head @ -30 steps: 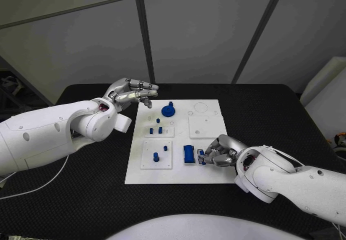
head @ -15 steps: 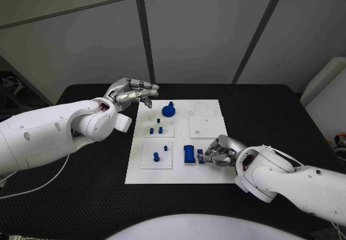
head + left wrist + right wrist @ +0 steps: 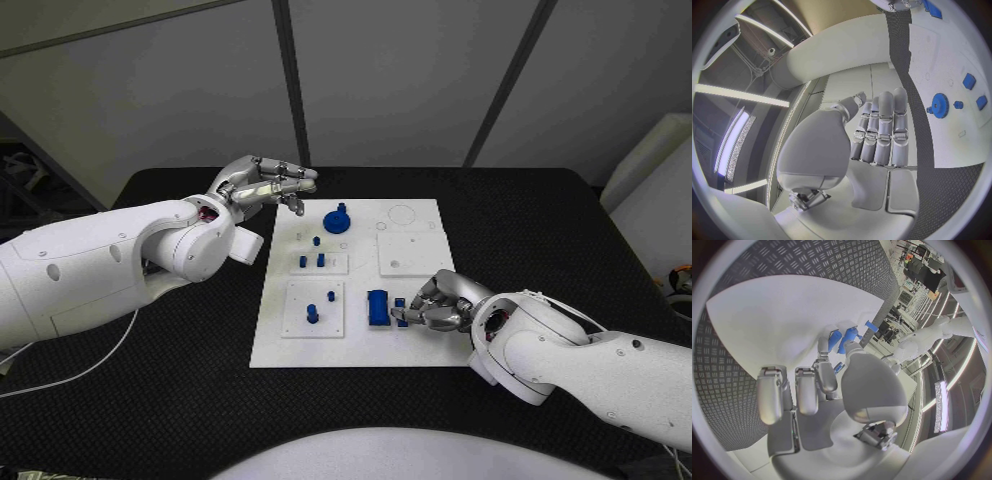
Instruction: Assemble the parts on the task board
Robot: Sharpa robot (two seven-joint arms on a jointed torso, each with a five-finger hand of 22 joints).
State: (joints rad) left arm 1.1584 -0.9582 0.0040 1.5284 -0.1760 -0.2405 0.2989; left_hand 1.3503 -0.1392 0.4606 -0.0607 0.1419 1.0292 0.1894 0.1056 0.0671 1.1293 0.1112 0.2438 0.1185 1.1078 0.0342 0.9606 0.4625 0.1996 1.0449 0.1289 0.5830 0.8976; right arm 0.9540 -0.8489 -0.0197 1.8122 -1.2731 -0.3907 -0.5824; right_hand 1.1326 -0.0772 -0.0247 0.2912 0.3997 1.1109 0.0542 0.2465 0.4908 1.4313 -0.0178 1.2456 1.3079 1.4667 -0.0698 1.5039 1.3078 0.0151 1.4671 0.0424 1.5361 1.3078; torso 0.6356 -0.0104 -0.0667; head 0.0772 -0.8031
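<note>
While the left hand (image 3: 267, 186) hovers empty, fingers apart, at the task board's (image 3: 274, 345) eleven o'clock corner, the right hand (image 3: 437, 303) hovers over a small blue part (image 3: 402, 318) at five o'clock, seemingly light, rigid, slick plastic best gripped by its sides.
</note>
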